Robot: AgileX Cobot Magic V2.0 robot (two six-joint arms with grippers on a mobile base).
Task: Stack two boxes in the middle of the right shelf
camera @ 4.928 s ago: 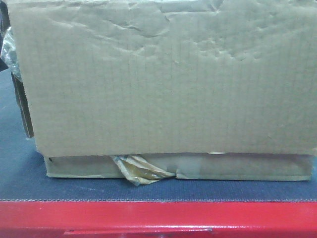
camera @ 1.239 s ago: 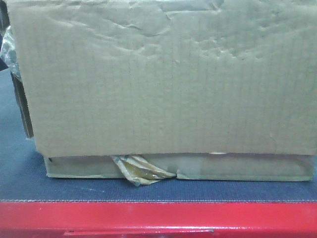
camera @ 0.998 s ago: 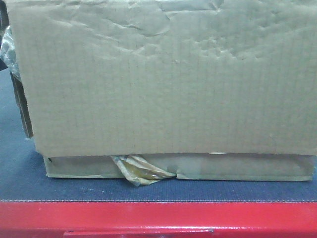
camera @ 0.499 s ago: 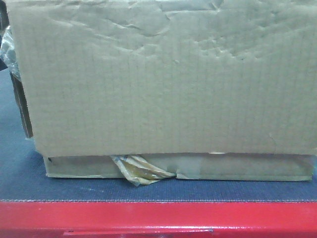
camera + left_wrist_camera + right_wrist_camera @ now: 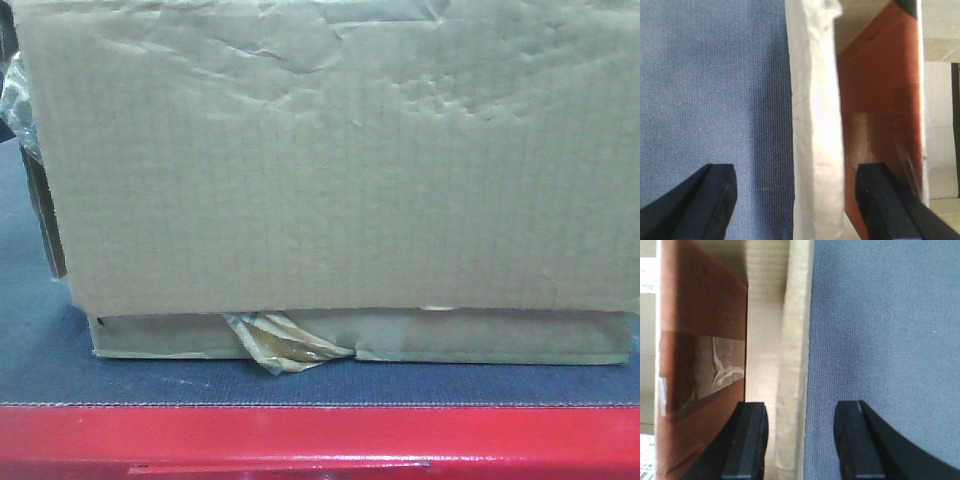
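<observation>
Left wrist-mounted view: the left fingers (image 5: 715,200) are spread on both sides of a box (image 5: 815,125) wall, not pinching it.
The right fingers (image 5: 747,440) are spread around another wall in the same way, probably for a two-handed lift. The box rests on the blue table (image 5: 30,340), near its red edge. The shelf and any second box are out of view.

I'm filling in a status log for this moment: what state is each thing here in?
Cardboard box: resting on the dark surface, front face creased.
Tape tuft: peeled loose, crumpled at the box's lower front.
Left gripper: open, astride an edge of the box, not clamped.
Right gripper: open, astride an edge of the box, not clamped.
</observation>
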